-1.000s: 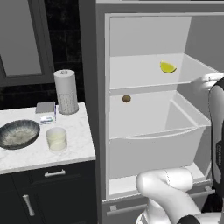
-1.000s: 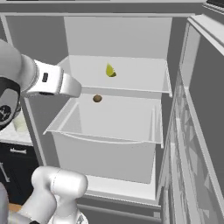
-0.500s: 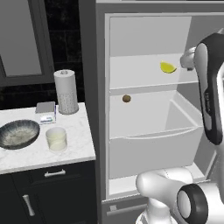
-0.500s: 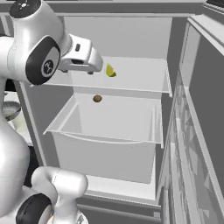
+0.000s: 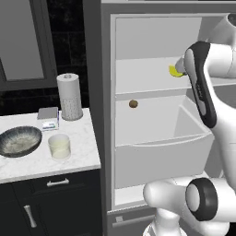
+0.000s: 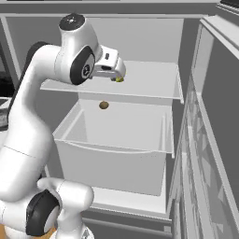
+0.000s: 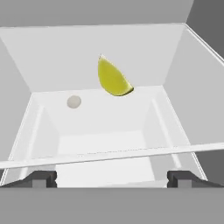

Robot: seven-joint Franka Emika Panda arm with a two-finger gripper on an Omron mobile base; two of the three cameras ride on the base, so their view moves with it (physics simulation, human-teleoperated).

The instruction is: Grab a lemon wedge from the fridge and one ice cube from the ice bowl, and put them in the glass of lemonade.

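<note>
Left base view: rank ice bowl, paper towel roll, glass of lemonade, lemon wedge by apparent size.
1. paper towel roll and ice bowl: too close to rank
2. glass of lemonade
3. lemon wedge, partly hidden by the arm

Glossy white rounded arm [image 6: 32, 121] segments, dark grey joints, black elbow stripe.

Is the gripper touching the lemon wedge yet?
Apart. In the hand view the open gripper has its fingertips at the bottom edge, while the lemon wedge lies well beyond them on the shelf, clear space between.
</note>
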